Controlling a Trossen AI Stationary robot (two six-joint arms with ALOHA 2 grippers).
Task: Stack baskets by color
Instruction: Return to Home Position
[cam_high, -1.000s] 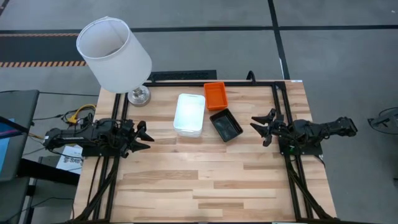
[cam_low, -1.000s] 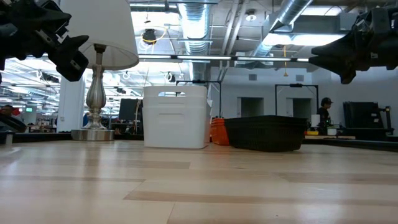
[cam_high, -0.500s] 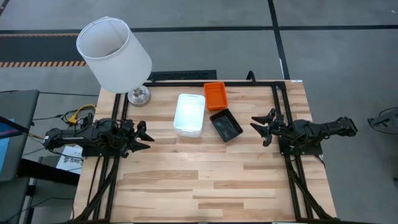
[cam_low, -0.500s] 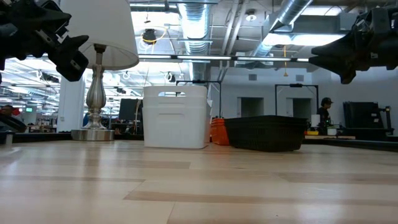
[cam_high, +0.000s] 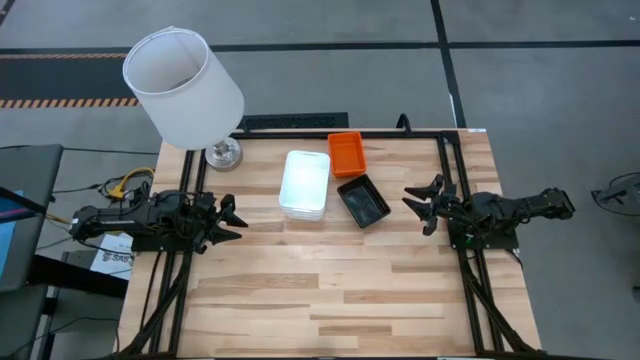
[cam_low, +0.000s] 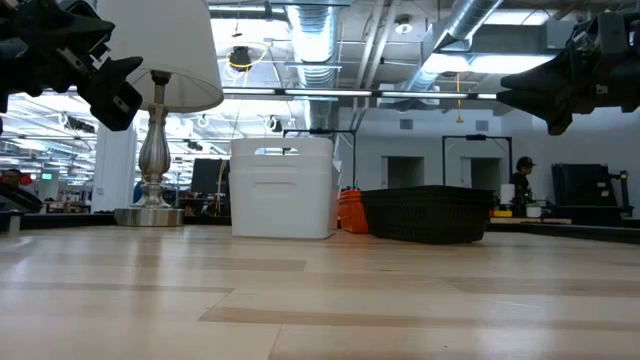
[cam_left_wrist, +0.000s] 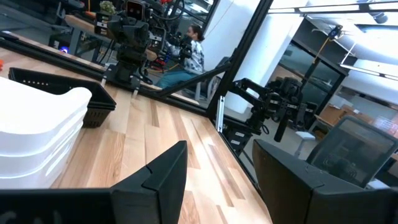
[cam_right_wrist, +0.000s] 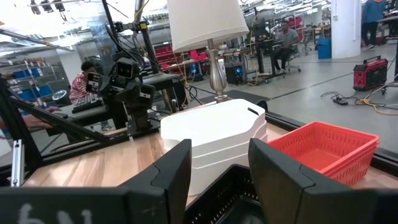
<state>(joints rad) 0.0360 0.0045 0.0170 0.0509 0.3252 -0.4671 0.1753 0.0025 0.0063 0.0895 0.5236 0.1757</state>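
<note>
Three basket stacks stand on the table's far middle: white baskets (cam_high: 305, 184) nested on one another, orange ones (cam_high: 346, 154) at the far edge, black mesh ones (cam_high: 363, 201) beside the white, all resting on their bottoms. The white stack (cam_right_wrist: 214, 140), the orange (cam_right_wrist: 329, 146) and the black (cam_right_wrist: 230, 193) show in the right wrist view. My left gripper (cam_high: 232, 217) hovers open at the table's left edge, level, above the wood. My right gripper (cam_high: 420, 203) hovers open at the right edge, pointing toward the black stack. Neither touches anything.
A lamp with a large white shade (cam_high: 183, 86) and a metal foot (cam_high: 223, 154) stands at the table's far left corner. Bare wood (cam_high: 330, 290) fills the near half of the table. A black frame rail (cam_high: 300, 134) runs along the far edge. People sit in the room beyond.
</note>
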